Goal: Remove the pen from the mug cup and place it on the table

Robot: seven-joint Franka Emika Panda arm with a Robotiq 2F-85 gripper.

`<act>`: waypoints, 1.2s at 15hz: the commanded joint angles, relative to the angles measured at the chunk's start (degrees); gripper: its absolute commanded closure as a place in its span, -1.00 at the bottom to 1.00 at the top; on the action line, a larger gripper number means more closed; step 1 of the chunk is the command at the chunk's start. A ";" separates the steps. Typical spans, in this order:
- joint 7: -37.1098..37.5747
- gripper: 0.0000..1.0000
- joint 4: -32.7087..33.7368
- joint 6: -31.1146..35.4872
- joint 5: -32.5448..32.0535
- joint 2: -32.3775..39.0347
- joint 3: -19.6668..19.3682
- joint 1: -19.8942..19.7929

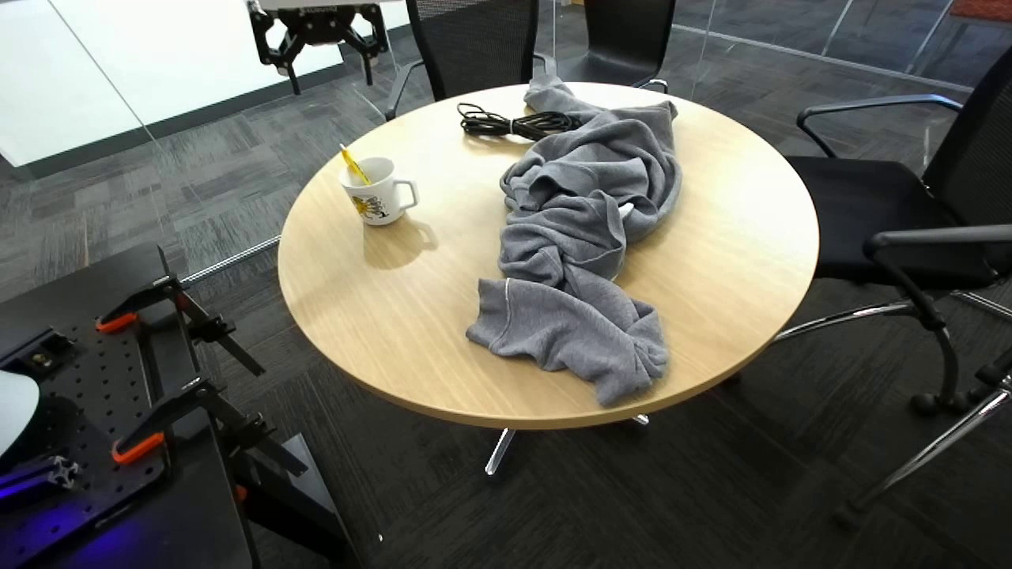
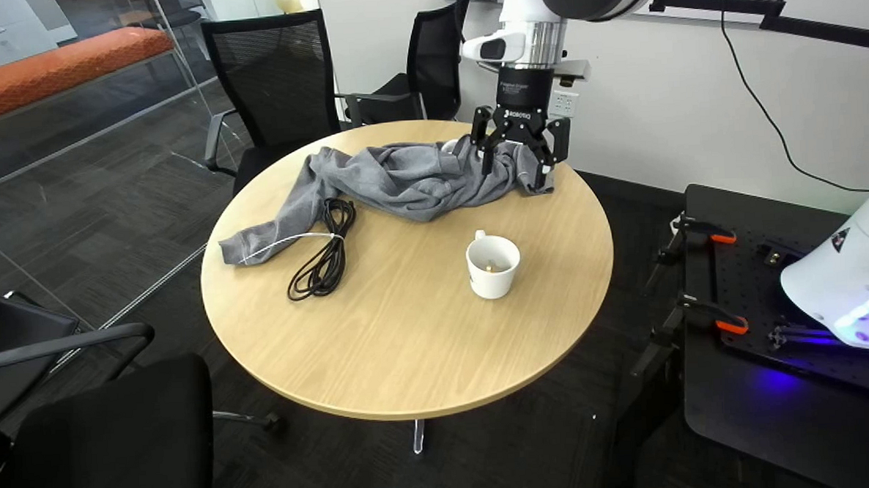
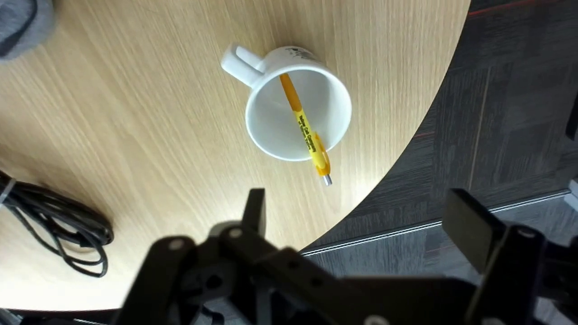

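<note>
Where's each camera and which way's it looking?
Exterior view: high, nearer the grey cloth, facing down over the table; gripper and a bit of base show.
Exterior view: high, nearer the mug cup, facing down toward the grey cloth; arm, gripper and base show.
Wrist view: on the arm, facing down at pen and mug cup; fingers at the bottom.
In both exterior views: table, mug cup, grey cloth, gripper.

In an exterior view, a white ceramic mug [image 1: 382, 199] stands near the left edge of the round wood-coloured counter [image 1: 411, 324], with a thin yellow pen [image 1: 355, 165] inside. A long grey cloth [image 1: 565, 237] lies to the right. A looped black cable [image 1: 492, 123] sits beside it, near the far edge.
</note>
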 commanded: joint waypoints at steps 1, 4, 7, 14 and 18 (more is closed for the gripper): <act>-5.59 -1.00 -0.05 2.76 -0.39 2.25 1.32 -0.61; -12.84 -1.00 -0.43 4.34 1.38 3.68 2.37 -1.26; -19.27 -1.00 -0.51 5.60 4.14 5.06 3.44 -1.93; -27.68 -1.00 0.49 5.90 10.27 9.13 5.59 -2.97; -27.40 -1.00 0.99 6.45 10.21 11.52 6.48 -3.17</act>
